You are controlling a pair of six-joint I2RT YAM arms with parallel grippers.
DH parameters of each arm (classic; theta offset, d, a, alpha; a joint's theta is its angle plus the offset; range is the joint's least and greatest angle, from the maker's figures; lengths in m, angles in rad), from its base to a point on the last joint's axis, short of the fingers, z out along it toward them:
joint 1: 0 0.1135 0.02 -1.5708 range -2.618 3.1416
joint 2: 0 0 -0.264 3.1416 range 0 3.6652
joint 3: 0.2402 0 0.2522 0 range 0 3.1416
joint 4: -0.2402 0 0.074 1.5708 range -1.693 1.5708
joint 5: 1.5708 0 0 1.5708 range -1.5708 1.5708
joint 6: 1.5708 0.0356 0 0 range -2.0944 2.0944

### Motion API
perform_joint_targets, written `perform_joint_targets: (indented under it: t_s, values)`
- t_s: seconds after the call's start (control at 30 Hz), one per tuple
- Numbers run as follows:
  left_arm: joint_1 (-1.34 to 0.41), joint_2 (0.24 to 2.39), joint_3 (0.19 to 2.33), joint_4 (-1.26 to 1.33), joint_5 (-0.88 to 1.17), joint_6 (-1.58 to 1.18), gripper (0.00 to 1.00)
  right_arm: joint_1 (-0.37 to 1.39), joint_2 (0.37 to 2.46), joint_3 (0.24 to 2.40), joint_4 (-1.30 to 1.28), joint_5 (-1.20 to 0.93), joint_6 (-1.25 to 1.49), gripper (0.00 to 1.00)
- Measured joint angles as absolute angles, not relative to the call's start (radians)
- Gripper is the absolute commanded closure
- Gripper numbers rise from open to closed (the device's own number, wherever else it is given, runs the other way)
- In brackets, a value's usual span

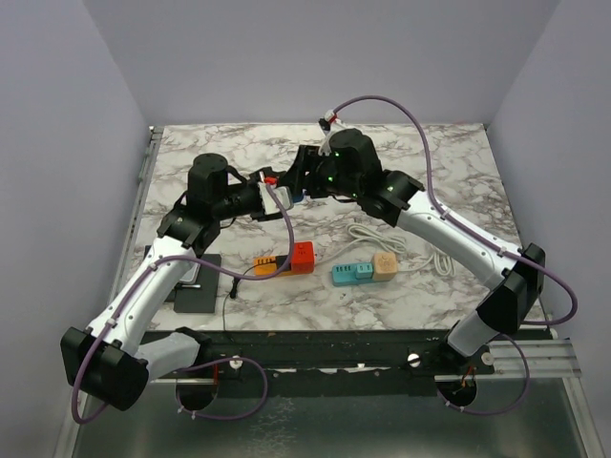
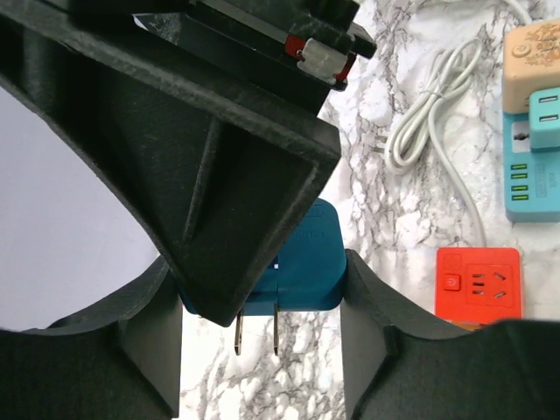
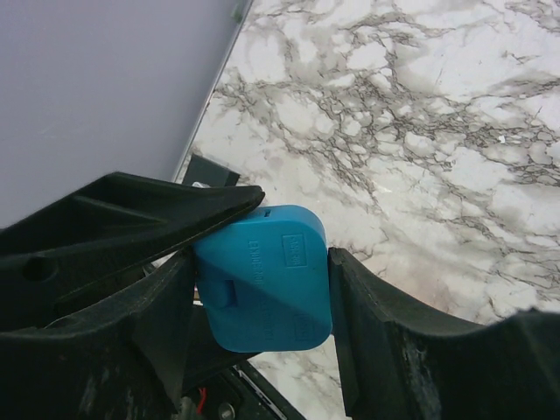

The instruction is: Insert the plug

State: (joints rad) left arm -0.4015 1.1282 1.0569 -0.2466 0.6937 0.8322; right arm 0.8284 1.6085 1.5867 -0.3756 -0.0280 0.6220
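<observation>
One blue plug (image 2: 306, 262), two prongs (image 2: 276, 331) showing, aloft over the marble bench (image 1: 239, 143), left claw (image 2: 262, 302) and right claw (image 3: 261, 306) both clamped on it, four socket blocks (image 1: 303, 256) and two white cords (image 1: 382, 239) nearer the arms

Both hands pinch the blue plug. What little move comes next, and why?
Probably the right gripper should open. It and the left gripper both pinch the blue plug in the air; one arm can carry it to the red socket.
</observation>
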Motion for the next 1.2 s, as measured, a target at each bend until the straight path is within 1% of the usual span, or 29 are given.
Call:
perform_joint_targets:
  t_s: [0.03, 0.07, 0.17, 0.2, 0.23, 0.33, 0.5, 0.7, 0.87, 1.03, 1.13, 1.2]
  values:
    - [-0.402, 1.128, 1.059, -0.247, 0.694, 0.832, 0.78, 0.828, 1.608, 1.586, -0.371, -0.027, 0.624, 0.58]
    - [-0.402, 1.129, 1.064, -0.248, 0.695, 0.831, 0.81, 0.828, 1.607, 1.587, -0.369, -0.027, 0.624, 0.54]
    - [-0.402, 1.132, 1.078, -0.253, 0.700, 0.833, 0.85, 0.828, 1.602, 1.586, -0.360, -0.028, 0.628, 0.32]
    - [-0.402, 1.131, 1.082, -0.255, 0.704, 0.833, 0.88, 0.828, 1.599, 1.586, -0.361, -0.028, 0.628, 0.26]
    - [-0.402, 1.131, 1.085, -0.255, 0.709, 0.833, 0.90, 0.828, 1.595, 1.586, -0.360, -0.028, 0.631, 0.23]
    - [-0.402, 1.117, 1.088, -0.255, 0.723, 0.841, 1.00, 0.827, 1.577, 1.587, -0.364, -0.043, 0.624, 0.17]
    - [-0.402, 1.044, 1.088, -0.256, 0.751, 0.874, 1.00, 0.774, 1.510, 1.584, -0.368, -0.165, 0.605, 0.13]
    - [-0.402, 0.956, 1.088, -0.255, 0.844, 0.920, 1.00, 0.643, 1.351, 1.482, -0.239, -0.418, 0.634, 0.14]
    - [-0.402, 0.920, 1.089, -0.255, 0.916, 0.968, 1.00, 0.641, 1.327, 1.397, -0.046, -0.624, 0.710, 0.17]
    - [-0.406, 0.919, 1.115, -0.257, 0.955, 0.989, 1.00, 0.643, 1.341, 1.336, 0.062, -0.743, 0.776, 0.22]
    - [-0.408, 0.919, 1.137, -0.255, 0.972, 0.992, 1.00, 0.643, 1.348, 1.327, 0.124, -0.789, 0.812, 0.27]
    - [-0.408, 0.919, 1.147, -0.252, 0.984, 0.992, 1.00, 0.642, 1.349, 1.324, 0.168, -0.814, 0.836, 0.37]
